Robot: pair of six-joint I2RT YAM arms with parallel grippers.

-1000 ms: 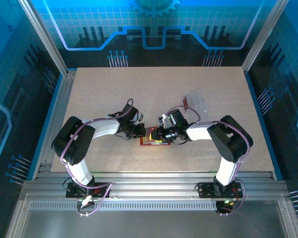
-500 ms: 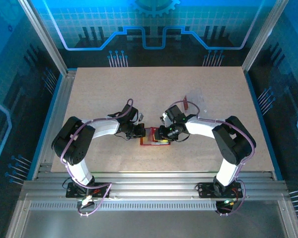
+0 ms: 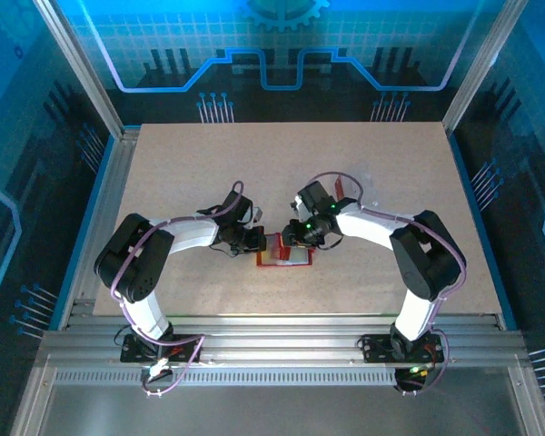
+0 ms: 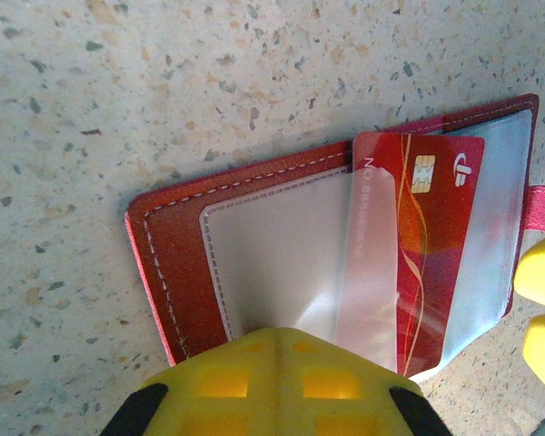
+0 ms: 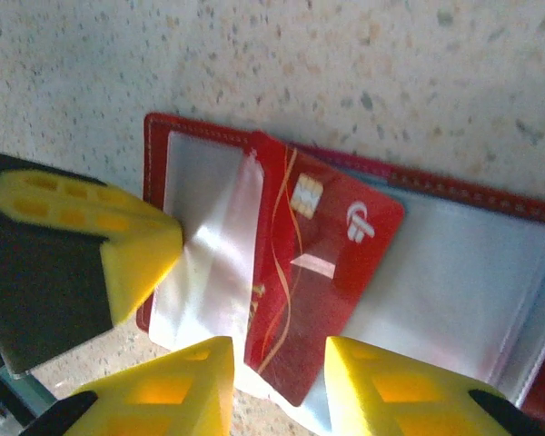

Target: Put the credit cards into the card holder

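The card holder (image 3: 282, 260) lies open on the table, red leather rim (image 4: 177, 245) round clear pockets (image 5: 454, 272). A red credit card (image 4: 436, 209) with a chip sits partly under the clear pocket flap, its lower end (image 5: 318, 263) sticking out. My left gripper (image 4: 277, 341) is shut, its tip pressing on the holder's left page (image 3: 257, 242). My right gripper (image 5: 280, 381) is open, and the card's protruding end lies between its fingers (image 3: 293, 238). No yellowish card is visible.
A clear plastic bag (image 3: 363, 184) with a small dark red piece (image 3: 339, 188) beside it lies behind the right arm. Bare speckled tabletop (image 3: 209, 163) stretches to the far side. Metal rails run along the near edge (image 3: 272, 327).
My right gripper has shifted slightly away from the bases, over the holder, its arm swinging toward the bag. The left gripper and the holder have stayed put.
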